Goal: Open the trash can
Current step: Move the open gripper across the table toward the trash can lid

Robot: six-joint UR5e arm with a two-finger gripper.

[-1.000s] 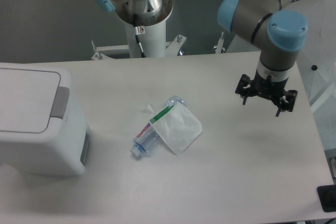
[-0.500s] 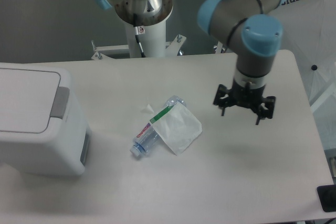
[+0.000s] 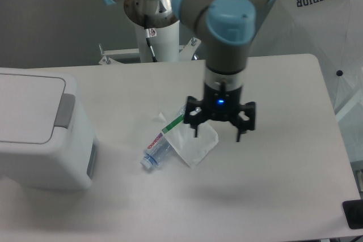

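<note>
Our gripper (image 3: 218,130) has swung leftward from the table's right side, fingers spread wide, grasping nothing; the trash can (image 3: 39,131), white and boxy with grey tab, sits lid-closed at the left edge.

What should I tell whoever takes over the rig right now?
Gripper: open, empty, hanging above the table beside the bottle with white bag.
Trash can: at the table's left edge, lid flat and closed, grey tab untouched.
Done: nothing on the can.
Left: carry the gripper left to the can and open the lid.
</note>
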